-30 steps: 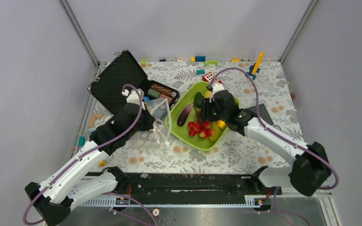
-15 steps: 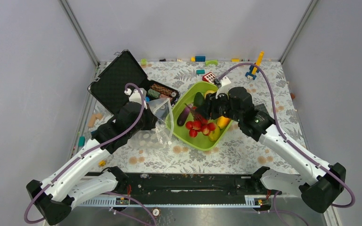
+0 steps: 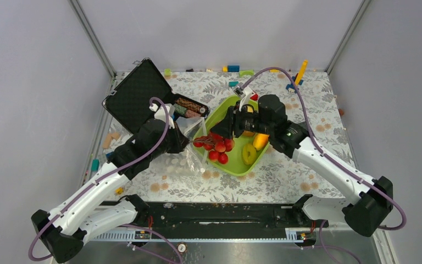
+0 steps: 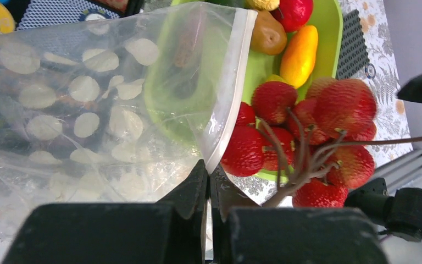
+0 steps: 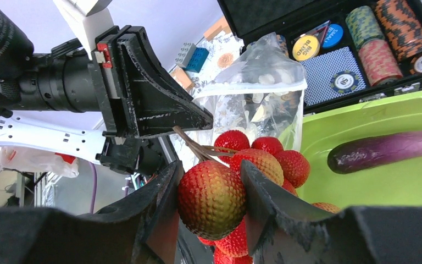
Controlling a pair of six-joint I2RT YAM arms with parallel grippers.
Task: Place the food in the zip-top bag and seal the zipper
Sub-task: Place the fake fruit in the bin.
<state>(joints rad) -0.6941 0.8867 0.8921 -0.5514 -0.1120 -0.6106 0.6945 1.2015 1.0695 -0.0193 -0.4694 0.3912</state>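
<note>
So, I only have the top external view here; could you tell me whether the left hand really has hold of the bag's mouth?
Observer: Yes. In the left wrist view the left hand is shut on the zip-top bag, pinching its mouth edge at the whitish zipper.
Operator: Thank you. And what is the grip like on the other side?
Observer: The right wrist view shows the right hand shut on one berry of the strawberries, not on the brown stems.
Operator: Is any of the bunch inside the bag?
Observer: Not as far as the left wrist view shows: the berries hang just outside the open mouth, beside the zipper.
</note>
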